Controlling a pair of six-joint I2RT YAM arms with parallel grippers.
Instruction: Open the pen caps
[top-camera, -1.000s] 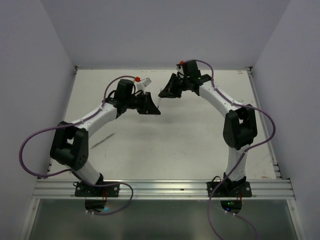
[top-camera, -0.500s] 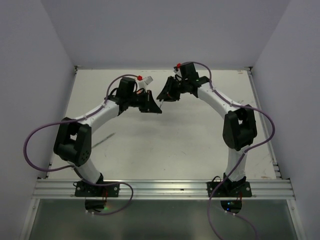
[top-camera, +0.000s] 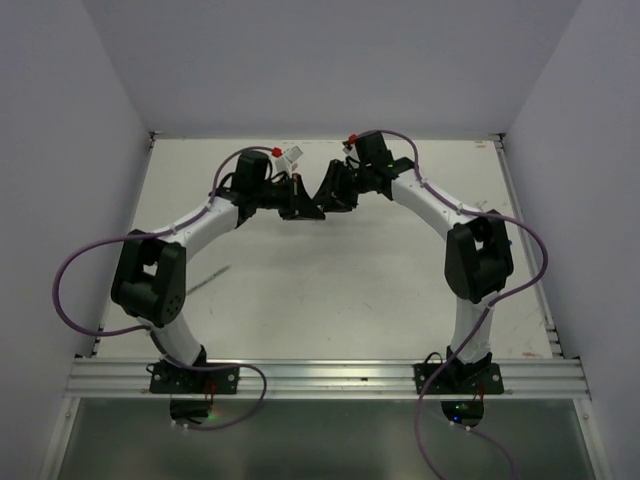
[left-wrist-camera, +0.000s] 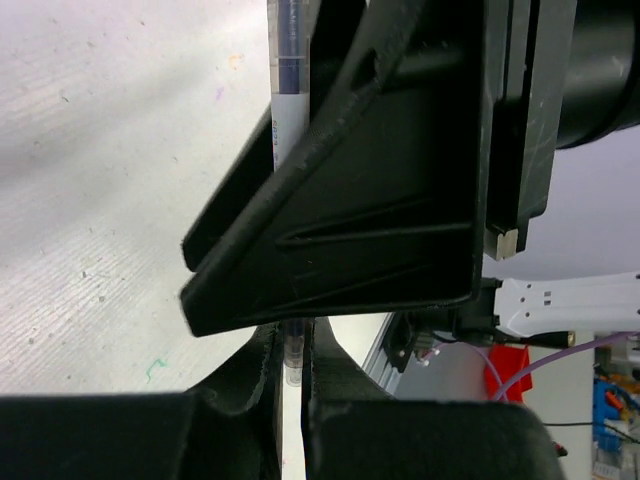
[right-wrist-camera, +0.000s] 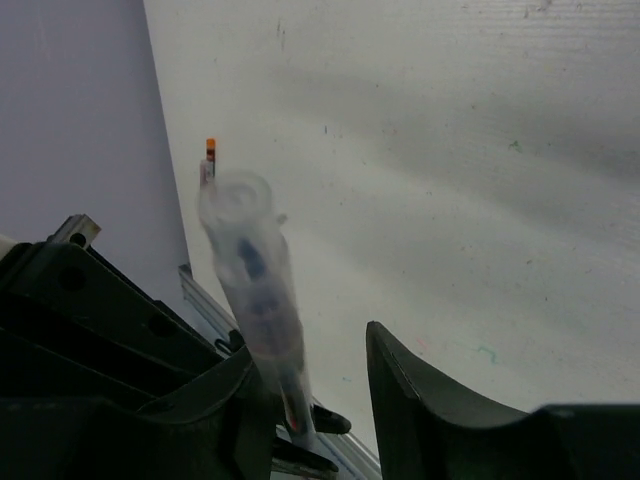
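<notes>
Top view: left gripper (top-camera: 303, 200) and right gripper (top-camera: 332, 188) are meeting tip to tip over the table (top-camera: 400, 290); payload not resolvable there. Left wrist: fingers (left-wrist-camera: 230, 420) are pinching the thin pen (left-wrist-camera: 284, 110), which is running forward alongside the right gripper's finger (left-wrist-camera: 400, 200). Right wrist: jaws are standing spread; translucent pen cap (right-wrist-camera: 245, 250) is sitting between them, hugging one finger (right-wrist-camera: 225, 410).
</notes>
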